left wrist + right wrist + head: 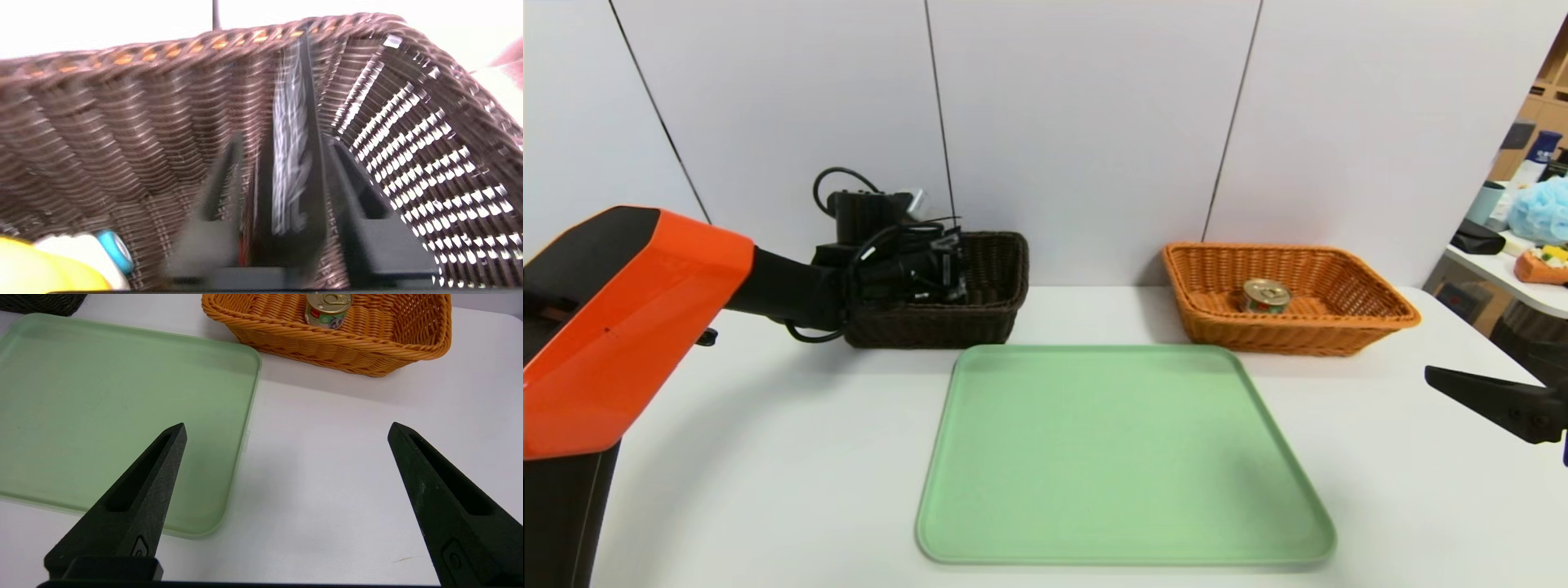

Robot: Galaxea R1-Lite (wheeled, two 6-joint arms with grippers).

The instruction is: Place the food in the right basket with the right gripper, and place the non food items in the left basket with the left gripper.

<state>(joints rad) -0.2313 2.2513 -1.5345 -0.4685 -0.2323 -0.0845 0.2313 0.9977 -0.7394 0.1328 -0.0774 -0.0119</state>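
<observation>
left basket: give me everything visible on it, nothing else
The left basket is a dark brown rectangular wicker basket with sloping woven walls, standing upright on the white table by the back wall, beyond the green tray's far left corner. The left gripper reaches inside it over its left end, opening around a flat black item. In the left wrist view a yellow, white and blue item lies on its floor.

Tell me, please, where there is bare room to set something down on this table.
The green tray holds nothing. Bare table lies left of the tray, and between the tray and the open right gripper. The orange basket holds one can. The brown basket is crowded by the left gripper.
</observation>
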